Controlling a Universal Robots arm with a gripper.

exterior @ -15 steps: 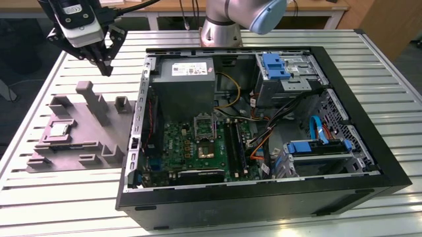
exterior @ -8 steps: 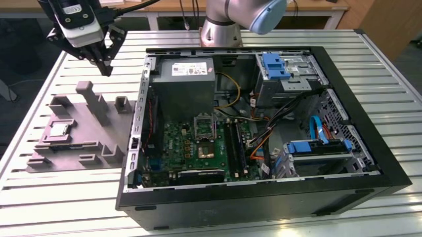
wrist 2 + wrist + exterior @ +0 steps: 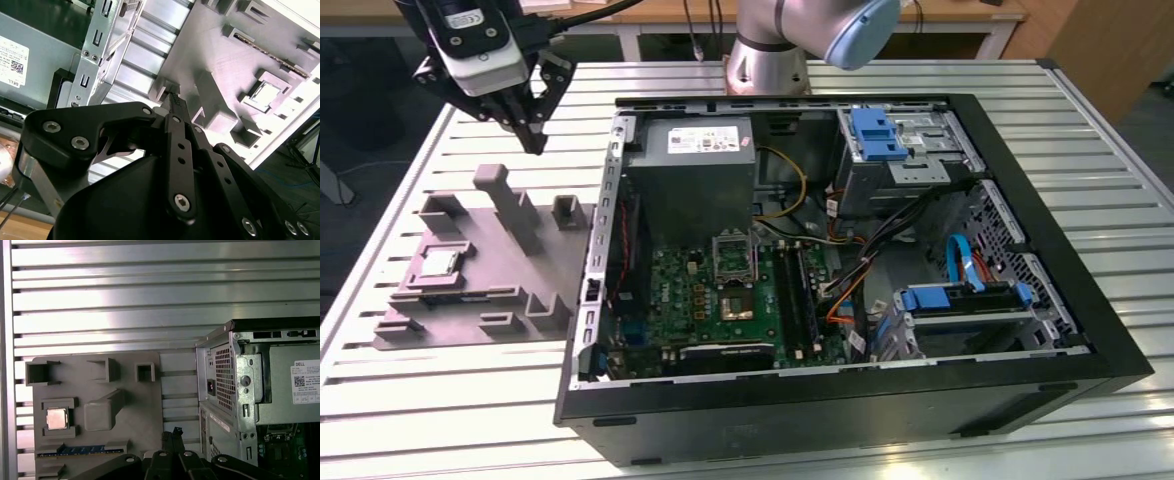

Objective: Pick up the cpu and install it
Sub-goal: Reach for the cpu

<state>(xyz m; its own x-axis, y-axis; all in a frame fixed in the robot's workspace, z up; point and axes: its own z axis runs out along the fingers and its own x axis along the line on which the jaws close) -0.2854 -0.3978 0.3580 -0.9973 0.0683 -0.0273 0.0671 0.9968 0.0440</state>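
Black jaws, closed on nothing, hang above the slatted metal table (image 3: 454, 400). The small silvery square cpu (image 3: 438, 263) sits recessed in the grey plastic tray (image 3: 494, 280), near the table's edge at the exterior view's left.

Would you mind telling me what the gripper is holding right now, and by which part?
Nothing: the gripper hangs empty near the grey tray, where the cpu lies in its recess.

Bench (image 3: 454, 400) is silvery ribbed metal slats with dark grooves between them, and there is bright glare on the slats in the first wrist view. Behind it in the exterior view is a wooden desk (image 3: 667, 12) on white legs (image 3: 630, 42). Dark floor (image 3: 354, 120) at the exterior view's left, wooden panel (image 3: 1107, 50) at its right.
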